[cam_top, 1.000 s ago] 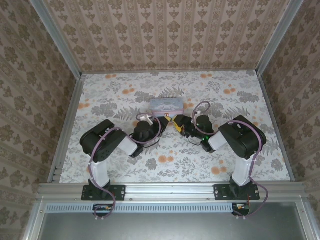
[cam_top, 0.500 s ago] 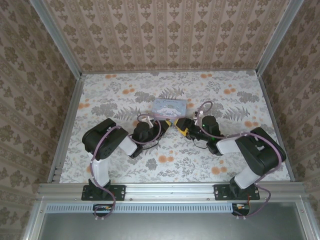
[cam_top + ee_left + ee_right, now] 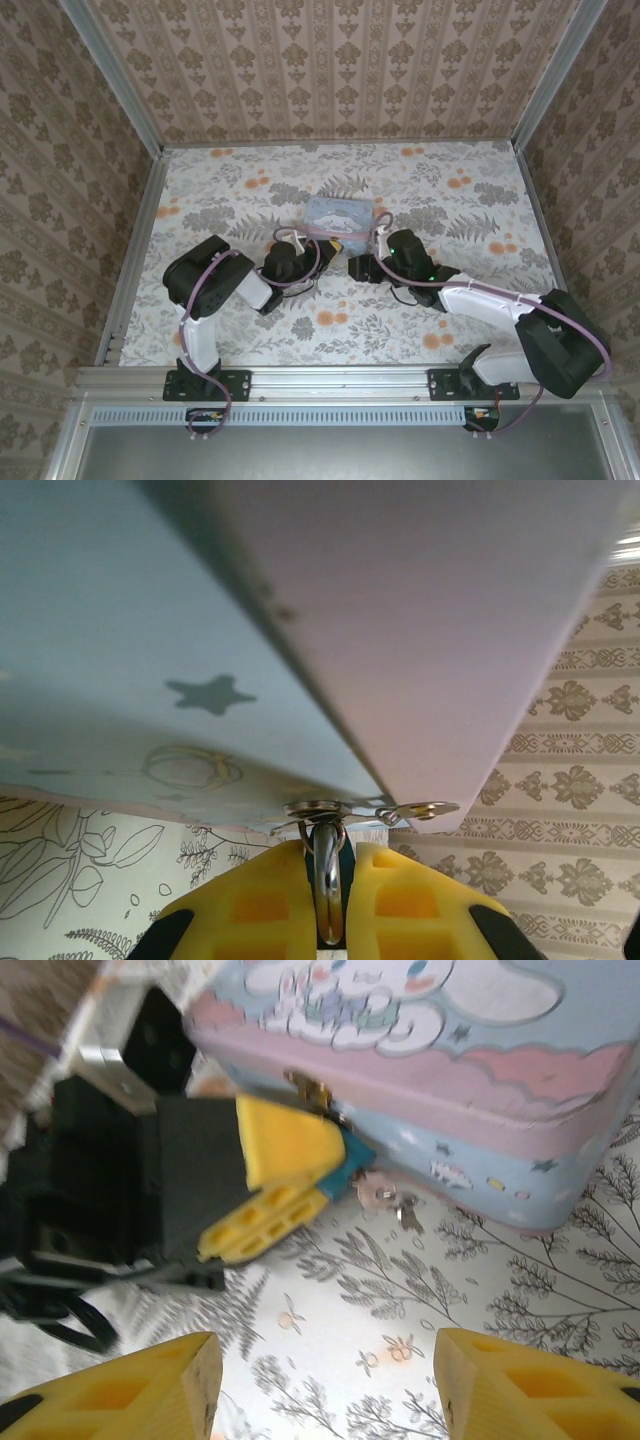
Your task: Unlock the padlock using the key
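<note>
Evidently a bracing hold: the left gripper [image 3: 322, 1172] is clamped on the teal padlock [image 3: 355, 1150] at the tin [image 3: 480, 1120] front, its 6 o'clock side in the top view. The right gripper [image 3: 325, 1360], fingers apart and empty, faces it from 5 o'clock, presumably free to work the lock. Small metal pieces [image 3: 380, 1192] dangle below, unidentifiable.

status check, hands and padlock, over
Left hand shut on padlock, at clasp of tin. Right hand open, holding nothing, hovering short of it. Keys dangle beside padlock, nothing between.
</note>
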`<state>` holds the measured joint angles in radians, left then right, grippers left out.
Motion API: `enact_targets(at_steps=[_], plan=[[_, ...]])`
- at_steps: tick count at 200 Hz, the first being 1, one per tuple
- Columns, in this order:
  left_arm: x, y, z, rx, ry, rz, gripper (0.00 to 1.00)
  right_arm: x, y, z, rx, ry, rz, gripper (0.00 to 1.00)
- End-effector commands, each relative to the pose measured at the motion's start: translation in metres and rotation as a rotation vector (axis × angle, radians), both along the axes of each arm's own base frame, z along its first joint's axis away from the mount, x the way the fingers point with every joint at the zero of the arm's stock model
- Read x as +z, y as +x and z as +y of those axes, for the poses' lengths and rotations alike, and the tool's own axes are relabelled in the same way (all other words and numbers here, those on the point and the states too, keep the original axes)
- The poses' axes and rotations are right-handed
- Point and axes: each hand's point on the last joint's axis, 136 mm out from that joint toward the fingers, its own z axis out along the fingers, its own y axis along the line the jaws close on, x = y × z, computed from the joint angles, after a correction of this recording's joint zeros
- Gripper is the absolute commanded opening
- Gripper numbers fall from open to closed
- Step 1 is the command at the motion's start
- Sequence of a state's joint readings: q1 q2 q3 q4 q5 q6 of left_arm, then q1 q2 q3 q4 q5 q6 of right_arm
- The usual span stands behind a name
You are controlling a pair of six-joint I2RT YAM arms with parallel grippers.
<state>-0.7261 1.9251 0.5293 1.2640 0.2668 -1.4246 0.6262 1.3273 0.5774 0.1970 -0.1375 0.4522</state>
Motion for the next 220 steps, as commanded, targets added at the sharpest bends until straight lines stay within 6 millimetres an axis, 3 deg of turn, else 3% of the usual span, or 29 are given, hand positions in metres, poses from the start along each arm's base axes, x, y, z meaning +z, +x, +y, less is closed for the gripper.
enact_targets(at_steps=[1, 75, 220], plan=[[0.005, -0.004, -0.001, -0.028, -0.037, 0.011, 0.0, -0.016, 0.003, -0.006, 0.043, -0.248, -0.08, 0.56], [0.005, -0.007, -0.001, -0.041, -0.053, 0.036, 0.0, -0.036, 0.011, 0.009, 0.114, -0.586, -0.202, 0.47], [0.005, -0.009, -0.002, -0.049, -0.056, 0.041, 0.0, -0.041, 0.044, 0.019, 0.086, -0.667, -0.22, 0.29]])
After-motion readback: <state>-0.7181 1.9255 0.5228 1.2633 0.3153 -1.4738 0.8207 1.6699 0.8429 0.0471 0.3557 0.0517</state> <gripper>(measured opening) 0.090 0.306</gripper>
